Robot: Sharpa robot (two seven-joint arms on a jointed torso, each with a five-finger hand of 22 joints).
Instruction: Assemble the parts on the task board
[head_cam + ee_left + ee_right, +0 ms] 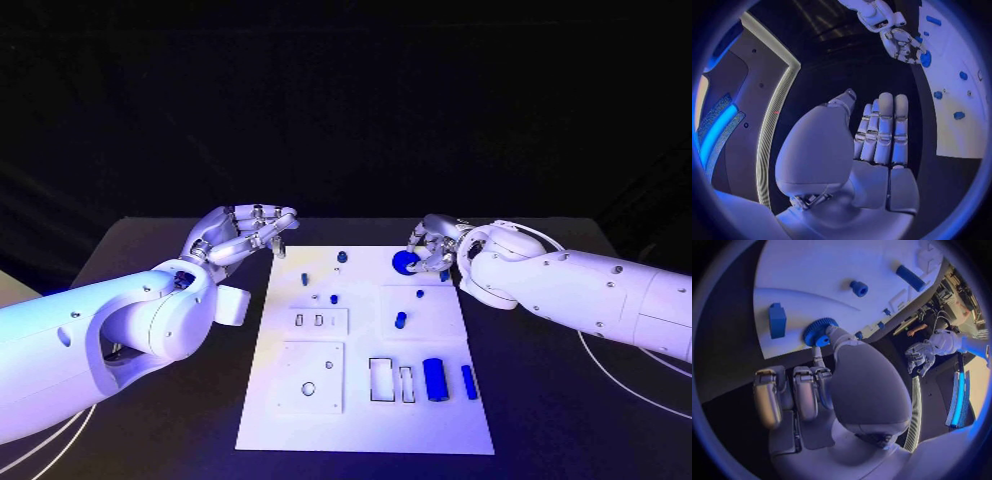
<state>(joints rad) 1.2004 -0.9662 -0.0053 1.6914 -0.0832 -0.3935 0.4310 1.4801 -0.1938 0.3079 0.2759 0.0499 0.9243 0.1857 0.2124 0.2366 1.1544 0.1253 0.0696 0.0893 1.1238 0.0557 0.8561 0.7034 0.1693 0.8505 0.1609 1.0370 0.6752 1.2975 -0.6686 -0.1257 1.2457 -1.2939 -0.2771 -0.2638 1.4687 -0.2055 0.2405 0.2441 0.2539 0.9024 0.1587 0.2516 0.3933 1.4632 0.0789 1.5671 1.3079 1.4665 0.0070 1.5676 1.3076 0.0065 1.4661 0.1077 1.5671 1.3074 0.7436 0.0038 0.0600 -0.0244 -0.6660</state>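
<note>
- The left hand (pixel 245 232) hangs over the black table (pixel 159 250) just off the far left corner of the task board (pixel 274 420); in the left wrist view its fingers (pixel 882 130) lie straight and side by side, holding nothing.
- The task board is a long white plate running from the table's near edge toward its far edge, midway between the two arms.
- Along the board's left side lie two raised white panels: a small one with two slots (pixel 319 321) and a larger one with a round hole (pixel 309 377), and on the right side one holding a short blue piece (pixel 400 320).
- Near the far edge stand several small blue parts: a peg (pixel 304 278), a stud (pixel 342 256), and two more near the middle (pixel 332 298).
- Toward the near right corner lie a thick blue bar (pixel 434 380) and a thinner blue bar (pixel 469 381), side by side beside two open slots (pixel 381 380).
- A blue gear (pixel 405 261) sits at the board's far right corner; in the right wrist view its toothed rim (pixel 819 331) is touched by a fingertip.
- The right hand (pixel 437 243) rests at that corner, one finger (pixel 837 336) stretched onto the gear and the others curled in; whether it actually grips the gear I cannot tell.
</note>
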